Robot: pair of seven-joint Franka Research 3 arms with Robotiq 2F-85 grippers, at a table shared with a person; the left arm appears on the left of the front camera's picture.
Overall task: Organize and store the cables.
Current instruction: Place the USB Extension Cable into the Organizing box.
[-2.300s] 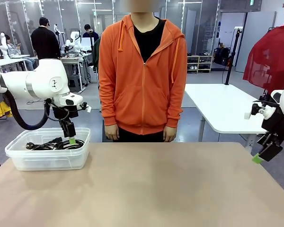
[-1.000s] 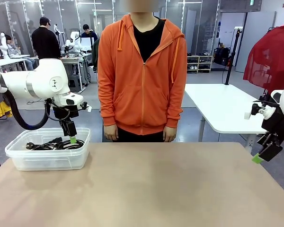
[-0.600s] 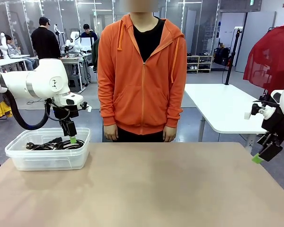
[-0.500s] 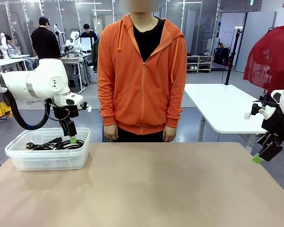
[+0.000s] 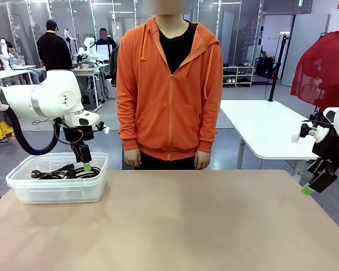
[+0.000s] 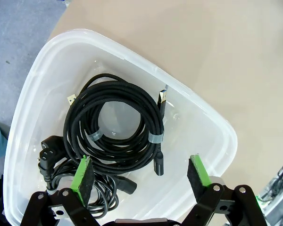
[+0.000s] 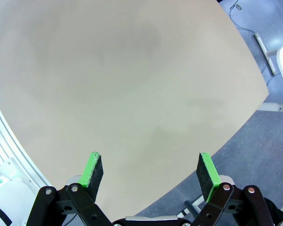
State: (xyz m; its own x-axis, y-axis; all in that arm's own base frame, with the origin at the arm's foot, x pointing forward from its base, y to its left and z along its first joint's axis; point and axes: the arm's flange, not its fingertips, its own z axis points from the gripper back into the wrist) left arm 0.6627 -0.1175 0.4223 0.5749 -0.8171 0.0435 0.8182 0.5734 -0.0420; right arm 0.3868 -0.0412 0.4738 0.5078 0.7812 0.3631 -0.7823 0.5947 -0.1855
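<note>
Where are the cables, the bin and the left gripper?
cables [image 6: 118, 141], left wrist view, on the wound black coil.
bin [image 6: 198, 106], left wrist view, on its clear rim.
left gripper [image 6: 139, 173], left wrist view, midway between the green pads, open above the bin.

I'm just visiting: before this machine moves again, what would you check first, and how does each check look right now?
1. Cables inside the clear bin: ok.
2. Left pincer open, holding nothing: ok.
3. Right pincer open, holding nothing: ok.
4. Person's hands off the table: ok.
5. No plug hanging over the bin's rim: ok.
6. Lid ready for the bin: cannot tell.
</note>
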